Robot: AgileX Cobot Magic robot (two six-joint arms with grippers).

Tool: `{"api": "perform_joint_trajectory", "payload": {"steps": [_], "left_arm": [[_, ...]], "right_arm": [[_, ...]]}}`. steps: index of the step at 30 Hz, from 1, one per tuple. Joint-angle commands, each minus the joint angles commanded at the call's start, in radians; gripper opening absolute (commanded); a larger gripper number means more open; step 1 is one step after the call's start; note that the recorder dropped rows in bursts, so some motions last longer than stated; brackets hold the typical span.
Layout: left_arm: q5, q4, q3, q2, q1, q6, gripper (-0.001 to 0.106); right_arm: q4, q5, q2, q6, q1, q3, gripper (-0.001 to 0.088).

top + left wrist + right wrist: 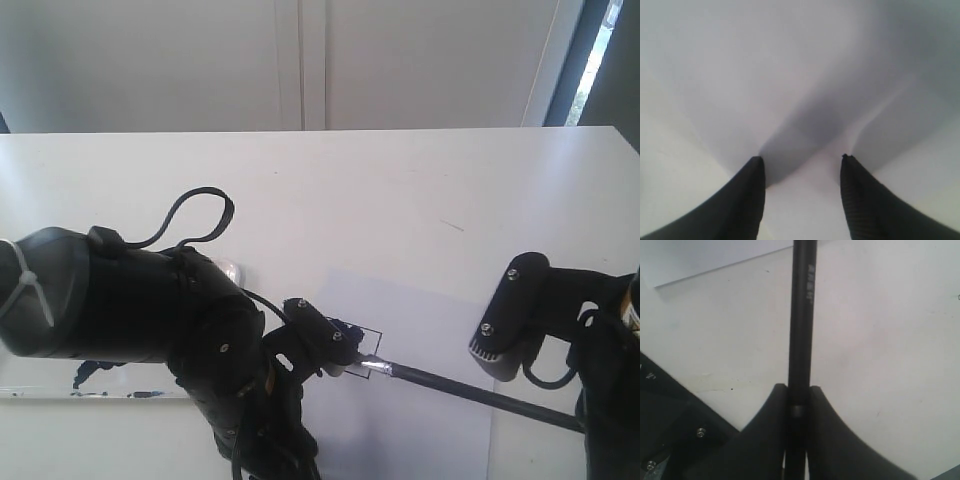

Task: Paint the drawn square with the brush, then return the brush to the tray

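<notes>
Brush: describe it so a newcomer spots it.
On the white table, find the pale paper sheet, lower right. The brush slants across it: the only long thin black rod, silver ferrule at the drawn square, held by the right gripper.

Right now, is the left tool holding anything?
No, the left tool stands open in its wrist view, with nothing between its fingers.

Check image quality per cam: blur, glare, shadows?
Exterior view: window strip blown out top right, the left arm bulks dark near the lens and hides most of the drawn square; ferrule of the brush glints. Left wrist view: soft focus, left gripper over white with broad grey shadows. Right wrist view: brush handle fairly sharp in the right gripper, its print unreadable.
</notes>
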Motion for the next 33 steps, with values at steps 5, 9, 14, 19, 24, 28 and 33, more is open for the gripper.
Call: {"api": "perform_joint_trajectory", "payload": {"steps": [5,9,14,19,24,28,33], "left_arm": [[0.0,0.0,0.0,0.0,0.0,0.0,0.052],[0.0,0.005,0.0,0.0,0.0,0.0,0.052],[0.002,0.005,0.0,0.0,0.0,0.0,0.052],[0.002,0.005,0.0,0.0,0.0,0.0,0.052],[0.004,0.005,0.0,0.0,0.0,0.0,0.052],[0.004,0.005,0.0,0.0,0.0,0.0,0.052],[0.004,0.006,0.0,0.0,0.0,0.0,0.052]], "right_arm": [[0.027,0.0,0.0,-0.026,0.0,0.0,0.0],[0.027,0.0,0.0,-0.024,0.0,0.0,0.0],[0.002,0.0,0.0,-0.011,0.0,0.0,0.0],[-0.023,0.0,0.0,0.013,0.0,0.0,0.0],[-0.045,0.0,0.0,0.029,0.0,0.0,0.0],[-0.064,0.0,0.0,0.043,0.0,0.0,0.0],[-0.082,0.0,0.0,0.058,0.0,0.0,0.0]]}}
